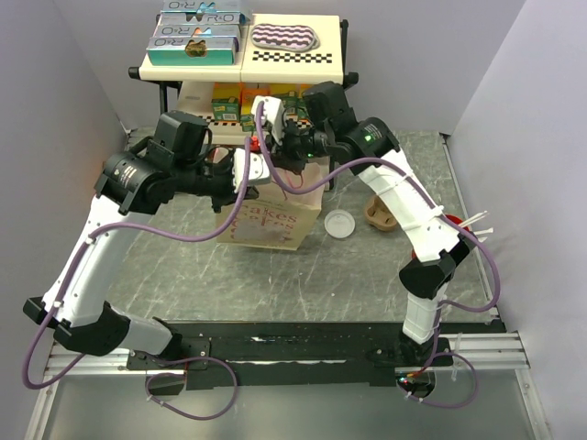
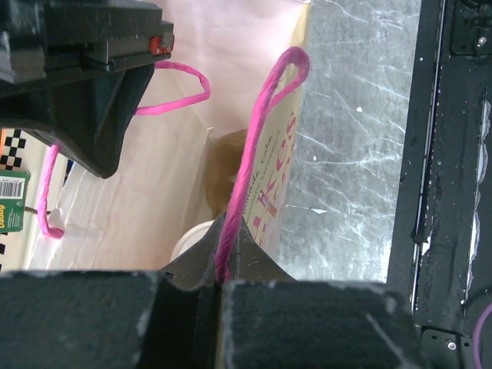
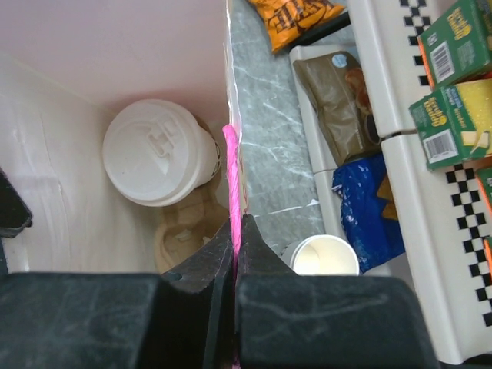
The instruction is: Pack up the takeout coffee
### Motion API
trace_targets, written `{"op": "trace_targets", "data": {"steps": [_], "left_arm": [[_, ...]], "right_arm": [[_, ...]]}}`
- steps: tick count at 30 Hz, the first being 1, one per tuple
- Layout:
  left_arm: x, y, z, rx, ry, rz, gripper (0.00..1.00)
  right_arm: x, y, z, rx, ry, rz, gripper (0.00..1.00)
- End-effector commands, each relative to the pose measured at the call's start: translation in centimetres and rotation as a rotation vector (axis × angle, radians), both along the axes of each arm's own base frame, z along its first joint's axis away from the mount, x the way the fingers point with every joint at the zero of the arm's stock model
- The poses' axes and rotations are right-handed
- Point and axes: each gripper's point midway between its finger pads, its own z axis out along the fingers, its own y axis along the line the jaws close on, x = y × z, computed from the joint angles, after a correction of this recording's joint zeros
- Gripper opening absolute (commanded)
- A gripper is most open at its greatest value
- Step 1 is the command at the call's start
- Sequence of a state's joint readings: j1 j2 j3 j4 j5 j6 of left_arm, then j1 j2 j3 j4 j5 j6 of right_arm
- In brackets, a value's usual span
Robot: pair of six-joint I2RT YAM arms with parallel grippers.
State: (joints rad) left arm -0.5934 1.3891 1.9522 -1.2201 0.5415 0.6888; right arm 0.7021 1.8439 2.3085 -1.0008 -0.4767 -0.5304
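We clamp our left gripper on one pink handle and our right gripper on the opposite handle. We judge this holds the paper bag spread and upright on the desk. The takeout coffee stands lidded inside the bag, at its bottom.

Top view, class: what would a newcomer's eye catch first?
The paper bag at mid-table, with the left gripper and right gripper each shut on a pink handle. Inside it stands the lidded cup in a carrier; a spare lid lies on the table right of the bag.
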Motion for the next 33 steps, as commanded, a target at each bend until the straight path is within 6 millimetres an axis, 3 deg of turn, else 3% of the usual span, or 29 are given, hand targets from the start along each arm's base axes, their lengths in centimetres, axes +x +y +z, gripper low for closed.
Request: {"op": "trace_targets", "data": {"steps": [1, 5, 6, 7, 8, 9, 10, 12, 13, 17, 19, 26, 29, 33], "left_arm": [[0.0, 0.0, 0.2, -0.001, -0.031, -0.008, 0.01], [-0.1, 0.1, -1.9, 0.005, 0.008, 0.005, 0.01], [-0.1, 0.2, -2.7, 0.013, 0.018, 0.014, 0.14], [-0.1, 0.4, -5.4, 0.050, 0.070, 0.030, 0.30], [-0.1, 0.6, -5.3, 0.021, 0.031, 0.046, 0.63], [-0.2, 0.9, -6.4, 0.027, 0.034, 0.059, 0.85], [-0.8, 1.2, -9.3, 0.051, 0.075, 0.060, 0.99], [-1.3, 1.7, -8.5, -0.015, 0.030, 0.093, 0.99], [-1.5, 1.9, -8.6, -0.020, 0.035, 0.109, 0.99], [-2.0, 2.5, -7.2, -0.051, -0.011, 0.124, 1.00], [-1.8, 2.6, -7.4, -0.050, -0.034, 0.122, 0.99], [-0.7, 2.0, -6.5, -0.069, -0.070, 0.126, 0.99], [-0.6, 2.0, -4.6, -0.094, -0.096, 0.135, 0.99], [-0.6, 3.1, 0.2, -0.148, -0.184, 0.185, 0.99]], "right_arm": [[-0.3, 0.0, 0.6, 0.031, 0.003, -0.005, 0.00], [-0.6, 0.3, -1.6, 0.009, 0.055, 0.007, 0.00], [-0.7, 0.3, -3.5, -0.017, 0.096, 0.013, 0.00], [-0.6, 0.5, -4.2, -0.019, 0.106, 0.013, 0.02], [-0.8, 0.4, -6.5, -0.045, 0.160, -0.001, 0.11], [-0.7, 0.4, -7.6, -0.055, 0.187, -0.016, 0.23], [-0.7, 0.5, -8.2, -0.059, 0.210, -0.023, 0.54], [-0.8, 0.6, -7.5, -0.040, 0.225, -0.040, 0.88], [-0.7, 0.7, -6.6, -0.018, 0.204, -0.040, 1.00], [-0.9, 0.3, -3.1, 0.039, 0.135, -0.044, 1.00], [-1.0, 0.3, -3.1, 0.040, 0.140, -0.039, 1.00], [-0.5, 0.0, -5.1, 0.000, 0.154, -0.043, 1.00], [0.5, -0.4, -6.2, -0.012, 0.140, -0.055, 1.00], [2.2, -1.0, -7.9, -0.037, 0.127, -0.080, 0.95]]}}
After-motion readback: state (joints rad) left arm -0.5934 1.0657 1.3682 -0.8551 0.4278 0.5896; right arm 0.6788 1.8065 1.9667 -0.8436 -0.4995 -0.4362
